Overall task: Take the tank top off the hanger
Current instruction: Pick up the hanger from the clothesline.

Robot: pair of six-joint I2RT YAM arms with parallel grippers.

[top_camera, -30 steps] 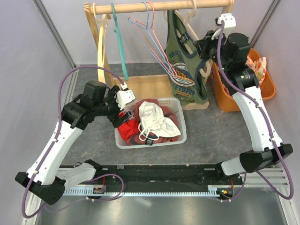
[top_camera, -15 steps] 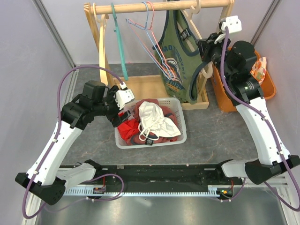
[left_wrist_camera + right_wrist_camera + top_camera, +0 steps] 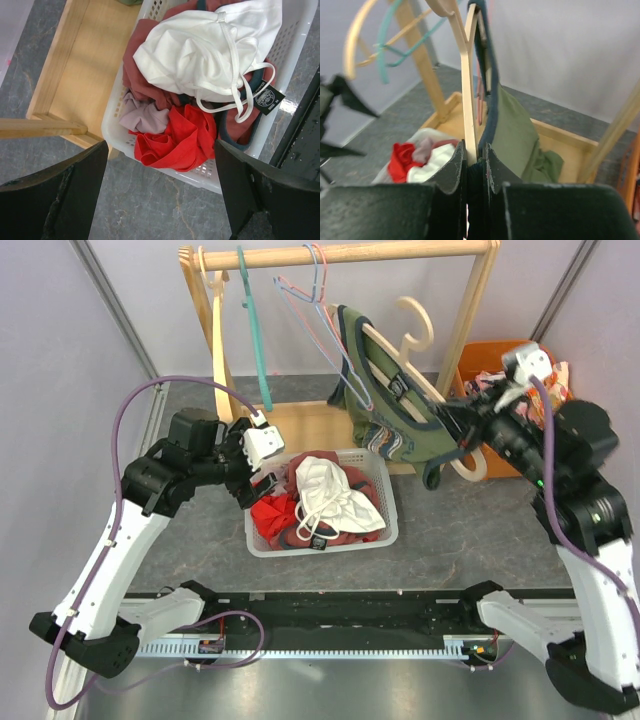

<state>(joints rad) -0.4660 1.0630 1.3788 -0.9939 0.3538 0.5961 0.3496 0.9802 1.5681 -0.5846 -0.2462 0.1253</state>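
**A:** Where's the tank top (image 3: 400,430)?

**B:** On the wooden hanger (image 3: 466,100), off the rail, in the air just right of the white basket (image 3: 390,525). The right gripper (image 3: 474,160) is clamped on that hanger's end, cloth beside its fingers.

**A:** Which step?

**B:** Stripping, I'd judge. The left gripper (image 3: 160,185), gaping above the basket, must take 1 strap.

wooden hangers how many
2: one pale wooden hanger hangs at the wooden rail's left end; a second wooden hanger, wearing the green tank top, is off the rail in the right gripper.
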